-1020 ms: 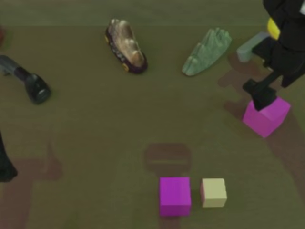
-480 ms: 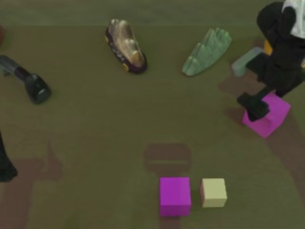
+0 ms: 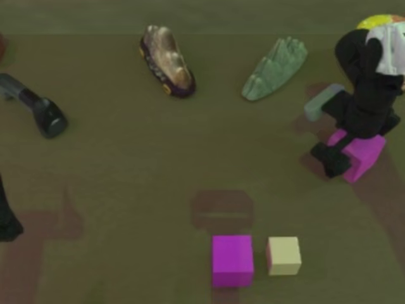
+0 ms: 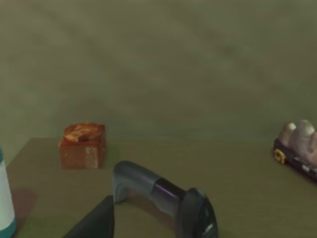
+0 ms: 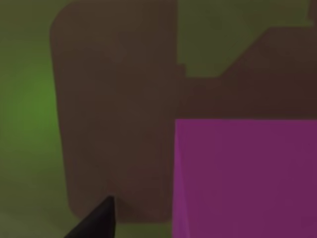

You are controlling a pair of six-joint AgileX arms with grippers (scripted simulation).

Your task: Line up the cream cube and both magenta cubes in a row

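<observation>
At the right of the frame, the right gripper (image 3: 347,149) sits over a magenta cube (image 3: 366,154); its grip cannot be told.

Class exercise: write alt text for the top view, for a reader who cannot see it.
The right arm's tool is down over a magenta cube at the table's right side. Near the front edge, a second magenta cube sits beside the smaller cream cube. The left arm is parked at the left edge.
</observation>
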